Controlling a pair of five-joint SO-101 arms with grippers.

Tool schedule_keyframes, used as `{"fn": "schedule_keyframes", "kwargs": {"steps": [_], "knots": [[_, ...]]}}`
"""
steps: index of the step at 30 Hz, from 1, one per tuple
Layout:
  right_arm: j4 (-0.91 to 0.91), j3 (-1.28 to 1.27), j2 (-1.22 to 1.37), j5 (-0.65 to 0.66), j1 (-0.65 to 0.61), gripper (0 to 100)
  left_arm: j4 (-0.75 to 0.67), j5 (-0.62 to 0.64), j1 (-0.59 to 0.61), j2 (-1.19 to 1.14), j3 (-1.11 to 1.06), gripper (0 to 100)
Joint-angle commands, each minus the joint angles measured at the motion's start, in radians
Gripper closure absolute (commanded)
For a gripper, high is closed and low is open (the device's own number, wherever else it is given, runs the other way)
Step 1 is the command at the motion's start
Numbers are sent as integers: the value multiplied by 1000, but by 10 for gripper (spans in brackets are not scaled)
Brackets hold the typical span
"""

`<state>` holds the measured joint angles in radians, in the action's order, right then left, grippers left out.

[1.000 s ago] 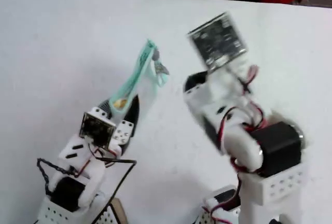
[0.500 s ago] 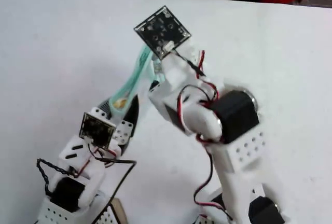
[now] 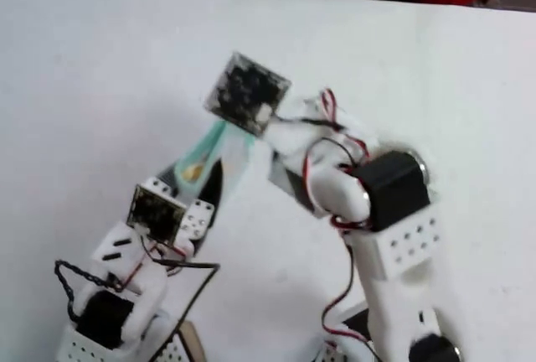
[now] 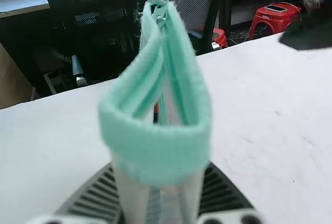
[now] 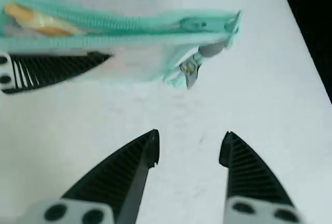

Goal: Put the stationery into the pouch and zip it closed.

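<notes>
A translucent pouch [image 3: 209, 151] with a mint zip band stands on edge on the white table, and something yellow [image 3: 194, 169] shows through its wall. My left gripper [image 3: 194, 176] is shut on the pouch's near end; in the left wrist view the mint band [image 4: 155, 146] loops between its ribbed fingers [image 4: 85, 203], the zip parted near them. My right arm [image 3: 368, 199] leans over the pouch's far end, with its camera board [image 3: 247, 94] covering that end. My right gripper [image 5: 189, 143] is open, a short way from the zip pull [image 5: 189, 71] that hangs off the pouch [image 5: 129, 32].
The white table [image 3: 435, 69] runs back to a dark edge. Behind it stand a black mesh chair [image 4: 129, 6] and a red stool [image 4: 275, 16]. A black cable [image 3: 75, 274] loops beside the left arm's base.
The right arm has swung left from beside the pouch to over its far end. The left arm and the pouch have barely shifted.
</notes>
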<state>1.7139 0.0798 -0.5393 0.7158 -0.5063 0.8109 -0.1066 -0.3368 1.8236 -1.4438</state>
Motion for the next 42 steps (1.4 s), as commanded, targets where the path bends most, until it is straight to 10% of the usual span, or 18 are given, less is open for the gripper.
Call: {"fn": "schedule_keyframes", "kwargs": {"steps": [1,11,20,27,42], "knots": [[-51,-224,-197,95,47,811,147,-9,-8,-5,192,946],[-338,-793,-829,-3,44,850,259,-69,-116,-10,508,947],[-466,-1043,-1015,-92,-84,848,575,-374,-259,-10,838,947],[-435,-1111,-1193,-86,-217,772,810,-551,-496,-13,979,951],[-366,-996,-1257,-8,-283,772,819,-551,-501,-10,984,951]]}}
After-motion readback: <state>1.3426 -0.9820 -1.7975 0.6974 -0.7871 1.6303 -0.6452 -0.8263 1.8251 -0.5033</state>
